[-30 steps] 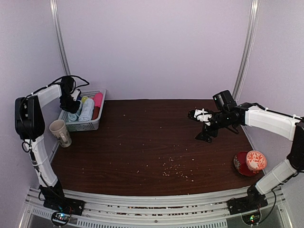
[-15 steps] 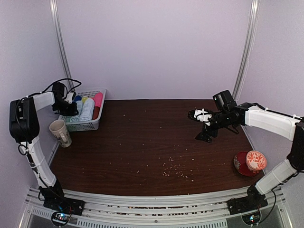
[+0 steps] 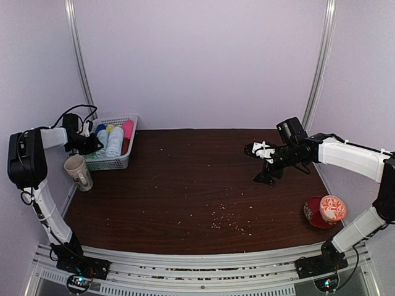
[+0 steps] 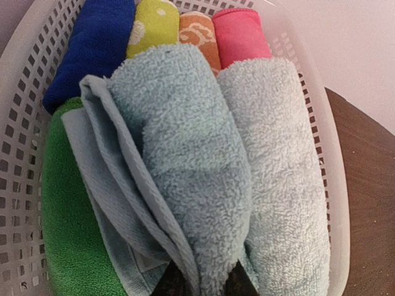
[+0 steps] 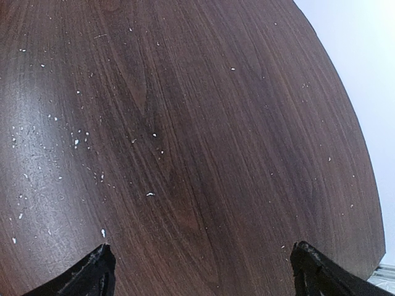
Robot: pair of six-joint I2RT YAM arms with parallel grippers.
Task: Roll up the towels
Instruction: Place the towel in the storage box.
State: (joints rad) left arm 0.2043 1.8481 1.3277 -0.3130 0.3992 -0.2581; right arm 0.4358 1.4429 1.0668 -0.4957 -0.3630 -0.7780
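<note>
**Lilac-walled cell, both towels in the basket**

Dark wood-grain table (image 3: 185, 185), speckled with pale crumbs, stands between plain lilac walls. At its far left corner sits a white perforated basket (image 4: 21, 123) packed with rolled cloths. The two pale-blue towels (image 3: 110, 142) lie on top of the pile, side by side and touching. The looser towel (image 4: 185, 154) has its hemmed edge peeling open toward a green roll (image 4: 68, 240). The tighter towel (image 4: 281, 179) lies against the basket's opposite wall. Behind them are a dark blue roll (image 4: 99, 43), a yellow-green roll (image 4: 154, 24), an orange patterned roll (image 4: 197, 31) and a pink roll (image 4: 241, 31).

The left gripper (image 4: 203, 287) is at the basket's near end, its dark fingertips drawn close and pinching a fold of the looser towel. The right gripper (image 5: 200, 271) hovers over bare table on the right side, well apart from the basket, fingers spread wide and holding nothing.

A cream mug (image 3: 78, 171) stands just in front of the basket. A red-and-white bowl (image 3: 325, 211) rests near the table's right edge.
</note>
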